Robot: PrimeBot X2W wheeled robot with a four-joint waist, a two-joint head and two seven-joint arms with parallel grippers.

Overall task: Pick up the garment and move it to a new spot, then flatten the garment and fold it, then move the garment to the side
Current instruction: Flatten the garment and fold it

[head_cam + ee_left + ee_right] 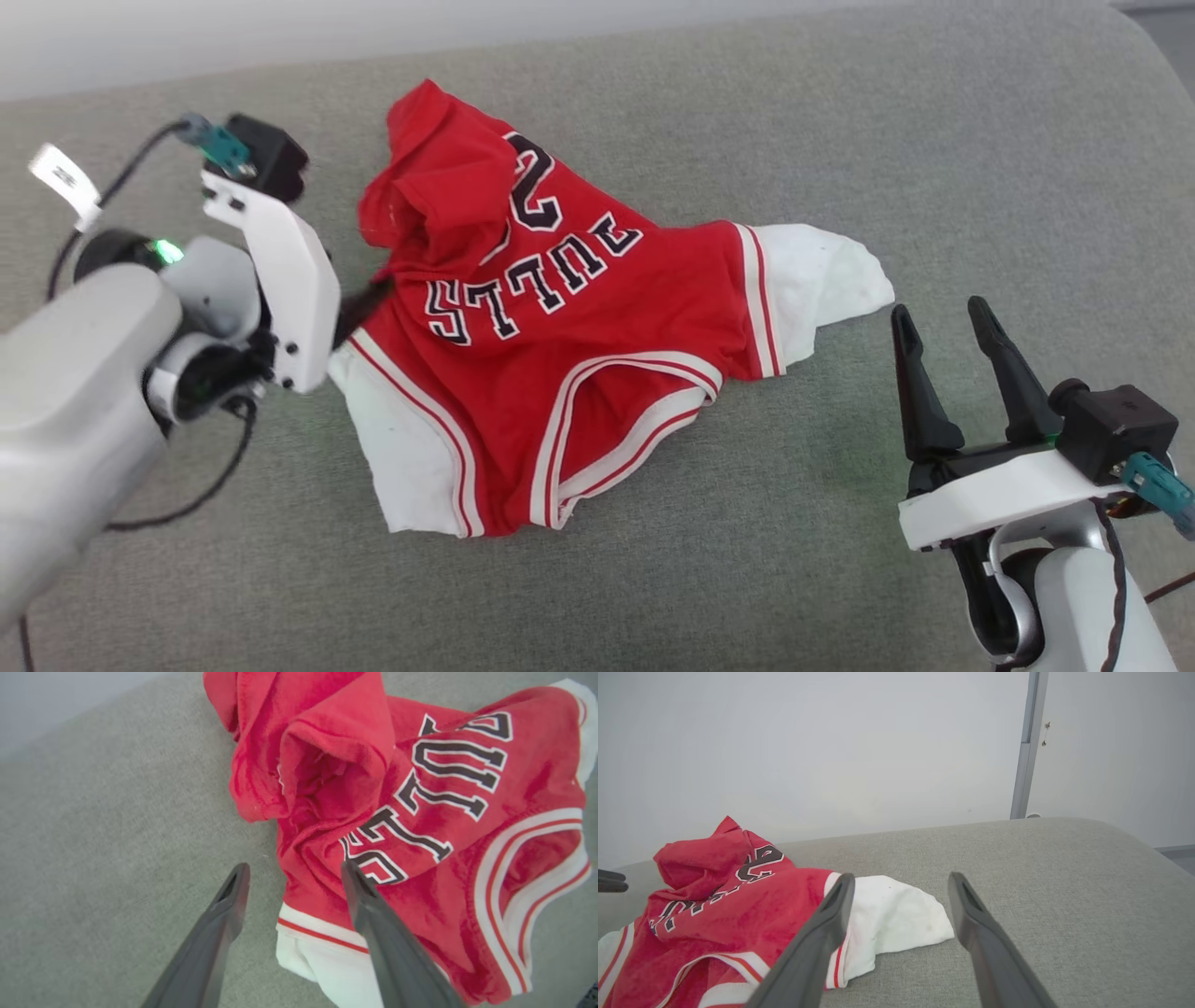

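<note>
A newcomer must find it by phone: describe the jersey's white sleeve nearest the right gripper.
On the grey cushion lies a crumpled red jersey. At its right end a white sleeve spreads flat, pointing toward the open right gripper. The other white sleeve lies at the jersey's near left corner.

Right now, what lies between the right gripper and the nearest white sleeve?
Only bare grey cushion, in the head view, separates the right gripper from the white sleeve of the garment.

Plain room: grey upholstery [934, 140], white wall [831, 742]
</note>
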